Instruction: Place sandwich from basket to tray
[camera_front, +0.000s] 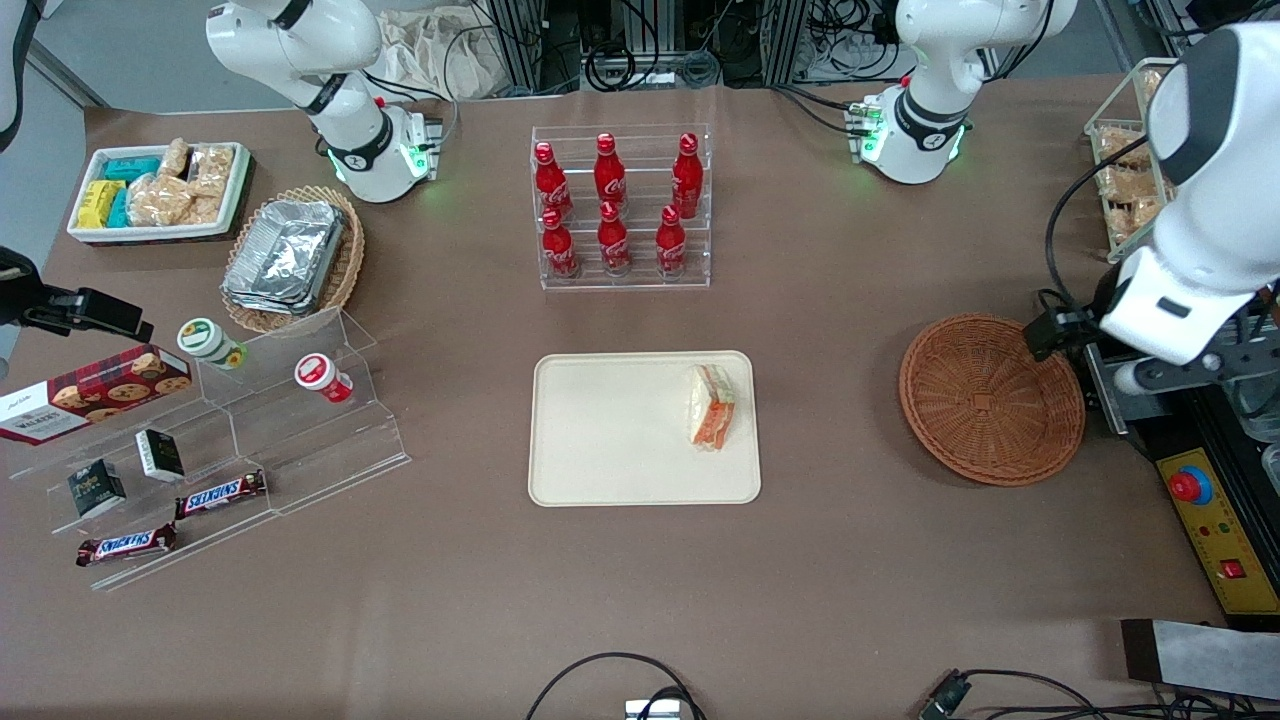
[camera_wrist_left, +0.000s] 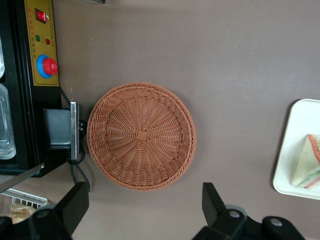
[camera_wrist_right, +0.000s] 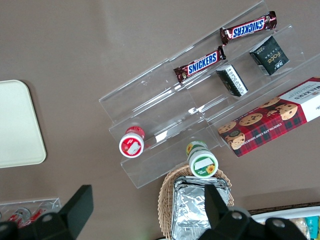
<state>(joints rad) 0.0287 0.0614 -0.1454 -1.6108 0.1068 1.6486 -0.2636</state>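
The sandwich (camera_front: 712, 407) lies on the cream tray (camera_front: 600, 430), near the tray's end toward the working arm. It is a white bread wedge with orange and green filling. The round reddish-brown basket (camera_front: 990, 400) holds nothing and sits beside the tray toward the working arm's end. My left gripper (camera_front: 1047, 334) hangs high above the basket's rim, on the side farther from the front camera. In the left wrist view the gripper (camera_wrist_left: 144, 210) is open and empty, above bare table beside the basket (camera_wrist_left: 141, 135). The tray's edge (camera_wrist_left: 295, 130) and the sandwich (camera_wrist_left: 306, 167) also show there.
A clear rack of red cola bottles (camera_front: 620, 205) stands farther from the camera than the tray. A black and yellow control box with a red button (camera_front: 1190, 487) sits beside the basket. A clear stepped stand with snacks (camera_front: 230, 440) lies toward the parked arm's end.
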